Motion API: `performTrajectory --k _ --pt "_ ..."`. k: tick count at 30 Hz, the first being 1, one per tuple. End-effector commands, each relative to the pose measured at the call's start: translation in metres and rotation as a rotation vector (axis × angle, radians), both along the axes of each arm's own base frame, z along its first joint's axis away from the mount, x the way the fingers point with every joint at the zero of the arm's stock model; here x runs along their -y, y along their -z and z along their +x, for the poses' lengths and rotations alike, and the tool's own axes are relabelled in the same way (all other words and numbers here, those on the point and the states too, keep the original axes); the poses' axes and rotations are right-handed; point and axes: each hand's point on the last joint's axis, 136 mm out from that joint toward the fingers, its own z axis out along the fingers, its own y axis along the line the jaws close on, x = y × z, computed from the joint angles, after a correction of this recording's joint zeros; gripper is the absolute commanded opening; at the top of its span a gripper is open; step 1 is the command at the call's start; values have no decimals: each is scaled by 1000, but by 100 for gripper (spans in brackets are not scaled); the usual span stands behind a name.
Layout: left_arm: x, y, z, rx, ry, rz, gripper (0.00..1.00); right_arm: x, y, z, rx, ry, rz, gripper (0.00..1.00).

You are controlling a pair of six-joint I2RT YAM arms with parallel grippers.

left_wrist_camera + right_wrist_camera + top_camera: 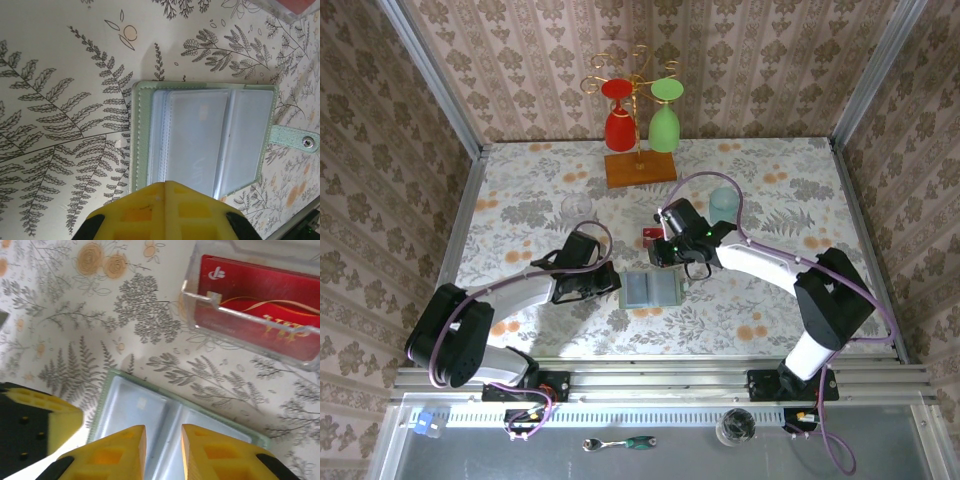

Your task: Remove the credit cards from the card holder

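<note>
Closed left gripper [165,192] on card holder's [141,145] edge; right gripper [163,434], narrowly parted, empty above it, may snag a sleeve [197,135], dragging it.

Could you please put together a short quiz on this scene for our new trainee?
1. True or false: the card holder lies open on the table.
2. Where is the red card? A) in the clear tray B) in the card holder C) flat on the table
3. Fill in: the left gripper has its jaws ____.
Key: 1 true; 2 A; 3 shut.
</note>
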Motion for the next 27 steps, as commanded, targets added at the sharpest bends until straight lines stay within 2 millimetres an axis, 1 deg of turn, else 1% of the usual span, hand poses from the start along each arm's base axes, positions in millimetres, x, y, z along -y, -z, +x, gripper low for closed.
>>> performTrajectory --k 1,8,13,17,27 --pt "-4 5 0 6 -2 15 0 -14 -9 -13 -79 30 101 25" --pt "-2 8 -1 -4 6 6 0 -23 9 -33 -202 18 113 26" --pt "4 11 -3 -25 17 -26 0 -28 16 -41 -216 11 120 26" --pt "1 15 -4 -31 9 -10 0 -26 23 -43 -219 20 95 27" --pt "-1 25 -6 -58 7 12 0 -29 28 -46 -230 24 93 27"
